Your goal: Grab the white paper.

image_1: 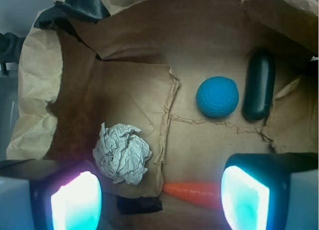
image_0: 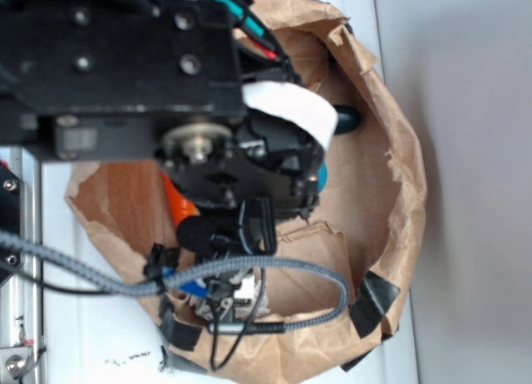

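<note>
A brown paper bag (image_1: 209, 140) is spread open w/ the white paper (image_1: 122, 153) at 7 o'clock; gripper (image_1: 160, 197) is held apart above, nothing grabbed yet, so it should be moved left & down.

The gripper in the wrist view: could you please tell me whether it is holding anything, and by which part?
Nothing is held: the gripper is open, and the white paper lies free on the bag floor.

Inside the bag (image_1: 35, 80): white paper (image_1: 122, 153) at lower left, ball (image_1: 217, 96) upper right, capsule-shaped object (image_1: 259, 84) just right of the ball. The carrot-like piece (image_1: 192, 191) lies below, right of the paper.
</note>
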